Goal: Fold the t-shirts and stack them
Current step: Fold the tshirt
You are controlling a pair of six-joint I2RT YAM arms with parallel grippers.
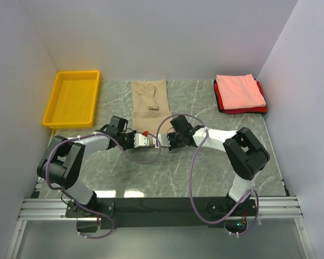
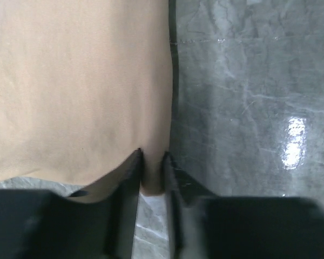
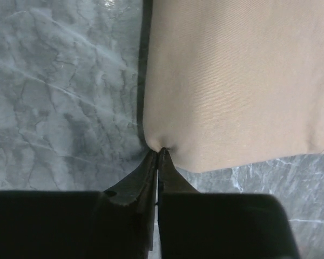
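Observation:
The tan t-shirt (image 1: 150, 100) lies folded into a long narrow strip at the back middle of the table. Its near end is lifted between the two grippers. My left gripper (image 1: 142, 141) is shut on one near corner of it; in the left wrist view the cloth (image 2: 75, 86) sits pinched between the gripper's (image 2: 152, 162) fingers. My right gripper (image 1: 163, 141) is shut on the other near corner; the right wrist view shows the gripper (image 3: 161, 154) nipping the edge of the cloth (image 3: 237, 81). A folded salmon pink t-shirt (image 1: 238, 90) lies on top of a folded red t-shirt (image 1: 245, 111) at the back right.
A yellow plastic bin (image 1: 75, 74) stands at the back left, nothing showing in it. The table is grey marble (image 1: 205, 162), walled on the left, back and right. Both arms' cables loop over the near middle.

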